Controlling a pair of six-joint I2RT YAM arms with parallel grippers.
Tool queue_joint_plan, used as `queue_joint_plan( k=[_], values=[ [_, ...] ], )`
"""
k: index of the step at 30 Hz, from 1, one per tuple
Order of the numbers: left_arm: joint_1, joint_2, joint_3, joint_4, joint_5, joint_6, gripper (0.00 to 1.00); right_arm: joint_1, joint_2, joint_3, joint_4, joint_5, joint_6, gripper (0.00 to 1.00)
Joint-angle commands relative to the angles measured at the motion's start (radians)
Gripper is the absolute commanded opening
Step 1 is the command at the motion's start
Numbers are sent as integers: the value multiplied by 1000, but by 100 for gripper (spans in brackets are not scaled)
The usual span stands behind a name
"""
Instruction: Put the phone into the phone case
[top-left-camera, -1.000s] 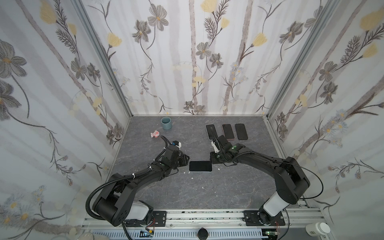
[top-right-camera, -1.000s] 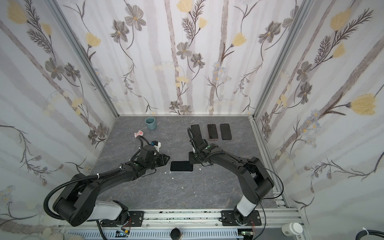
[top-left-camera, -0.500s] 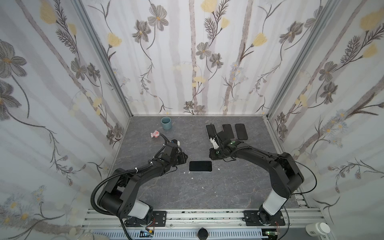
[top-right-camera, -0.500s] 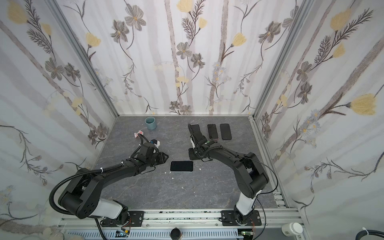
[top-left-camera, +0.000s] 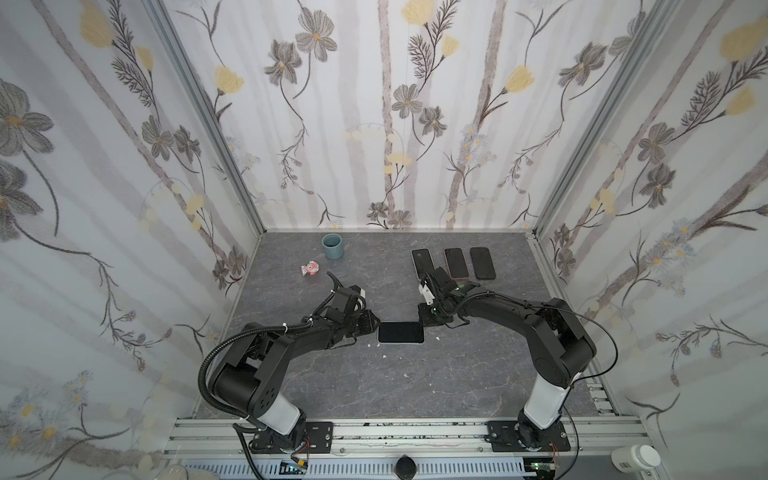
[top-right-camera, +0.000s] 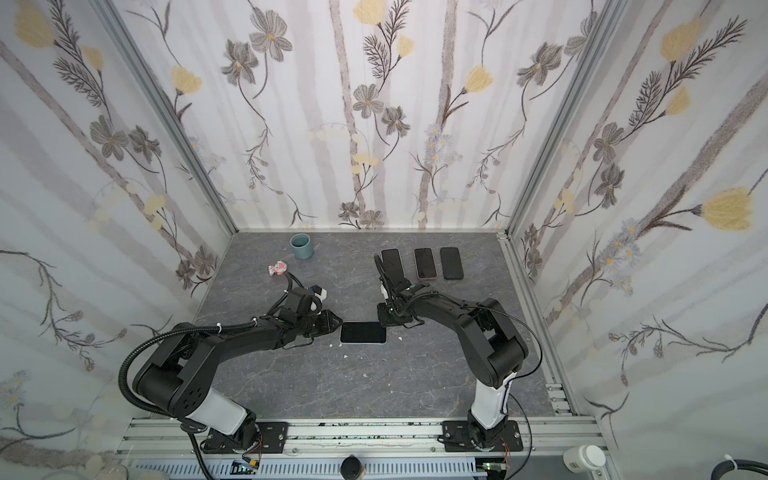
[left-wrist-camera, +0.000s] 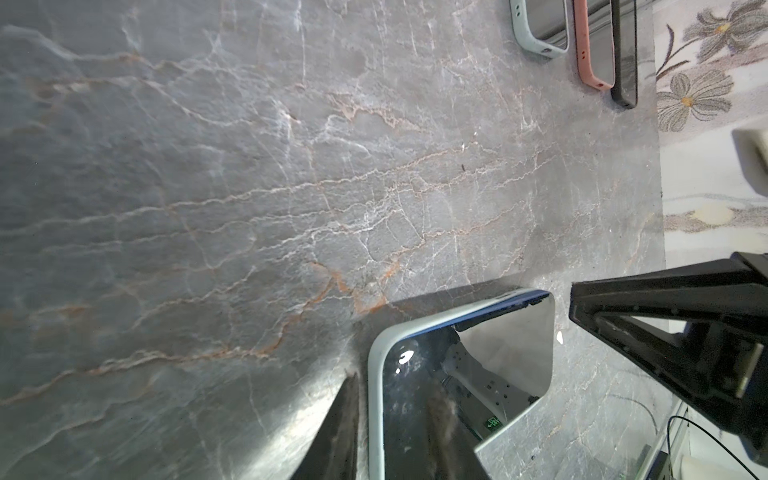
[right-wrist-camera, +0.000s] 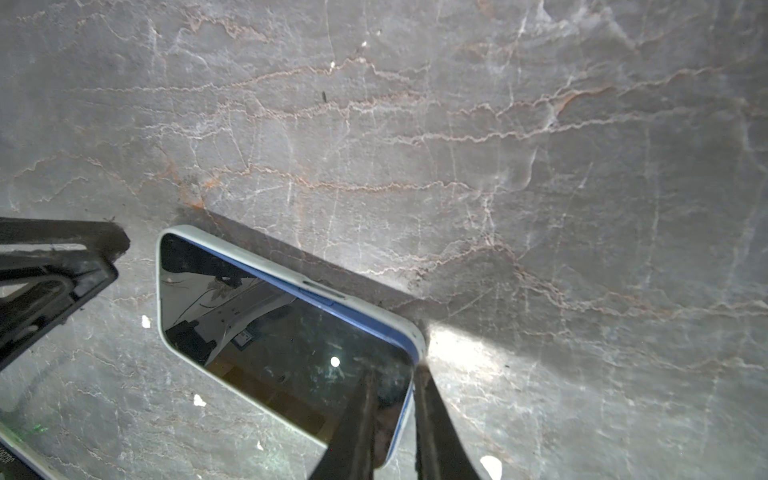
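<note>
The phone (top-left-camera: 401, 331) seems nearly seated in the pale phone case (right-wrist-camera: 257, 267) mid-frame; final pressing likely remains. The right fingers (right-wrist-camera: 434, 428) pinch its rim; the left fingers (left-wrist-camera: 336, 432) are part open.

Four phones (top-left-camera: 400, 332) (top-left-camera: 422, 259) (top-left-camera: 456, 262) (top-left-camera: 483, 262), one cup (top-left-camera: 332, 245), one pink wrapper (top-left-camera: 311, 268), two robot arms (top-left-camera: 291, 338) (top-left-camera: 513, 309).

3 floral-papered walls (top-left-camera: 386, 124) enclose a grey, veined, stone-look floor (top-left-camera: 374, 386).
</note>
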Motion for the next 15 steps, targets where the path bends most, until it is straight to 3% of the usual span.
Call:
queue_joint_plan(
  k=[1, 15],
  values=[
    [0, 16, 2, 32, 35, -16, 27, 0, 6, -9, -9, -4, 7, 19],
    [-14, 45, -2, 30, 40, -16, 24, -1, 27, -25, -9, -25, 4, 15]
  ],
)
